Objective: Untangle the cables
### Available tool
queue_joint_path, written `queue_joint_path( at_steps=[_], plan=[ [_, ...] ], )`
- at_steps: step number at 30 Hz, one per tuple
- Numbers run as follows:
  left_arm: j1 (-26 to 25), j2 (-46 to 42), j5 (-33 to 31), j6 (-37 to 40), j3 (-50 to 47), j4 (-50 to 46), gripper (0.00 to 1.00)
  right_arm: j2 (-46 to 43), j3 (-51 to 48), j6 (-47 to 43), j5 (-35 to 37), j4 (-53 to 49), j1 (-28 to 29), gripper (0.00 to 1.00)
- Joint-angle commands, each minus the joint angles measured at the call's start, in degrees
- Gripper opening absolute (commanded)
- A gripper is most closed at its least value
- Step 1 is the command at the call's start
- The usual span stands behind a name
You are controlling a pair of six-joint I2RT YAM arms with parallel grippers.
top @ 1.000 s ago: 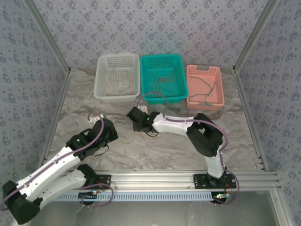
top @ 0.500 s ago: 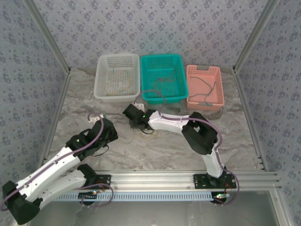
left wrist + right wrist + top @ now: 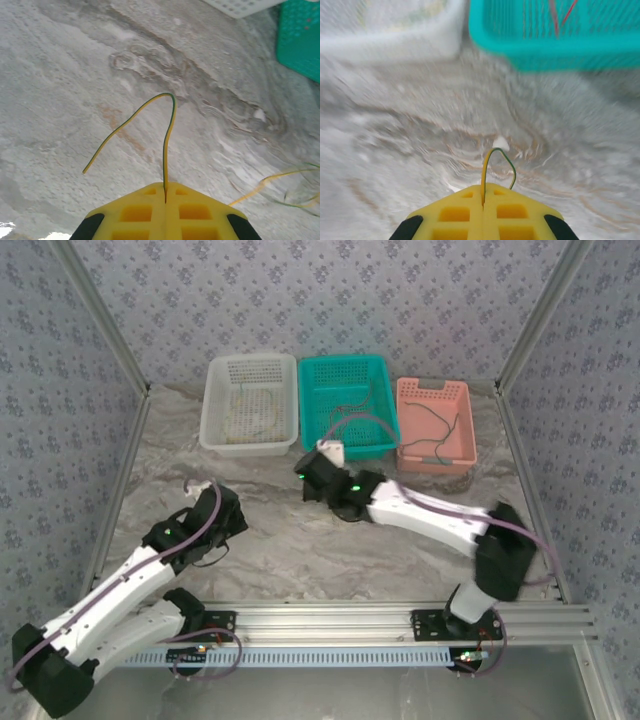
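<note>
Though faint overhead, yellow-green cable (image 3: 169, 120) pinched tight in left gripper (image 3: 165, 191)

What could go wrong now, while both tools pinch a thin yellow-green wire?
The left tool pinches its yellow-green wire at the very fingertips, so it may slip out. The right tool grips a short loop close to the teal basket; it might catch the rim. Nearby, loose wires could tighten if pulled.
</note>
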Motion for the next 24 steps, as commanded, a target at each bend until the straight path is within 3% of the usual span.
queue_joint_path(
  at_steps=[1, 6, 11, 17, 24],
  plan=[
    [4.4, 3.2, 2.9, 5.2, 4.0, 1.1, 0.0, -12.0, -2.8, -2.9, 5.9, -4.5, -1.7, 0.0],
    [14.1, 7.4, 5.6, 10.7, 8.8, 0.2, 0.0, -30.1, -8.6, -3.5, 6.6, -11.0, -8.0, 0.0],
    [21.7, 9.2, 7.8, 14.5, 13.2, -1.1, 0.0, -42.1, -10.5, -5.2, 0.8, -17.6, -20.7, 0.0],
    [28.6, 9.9, 9.3, 18.2, 17.9, -4.7, 0.0, -47.7, -12.2, -6.7, -5.5, -22.6, -33.9, 0.0],
    [36.1, 10.1, 9.4, 21.8, 22.7, -8.5, 0.0, -48.6, -15.5, -5.9, -5.3, -26.7, -44.1, 0.0]
  ],
)
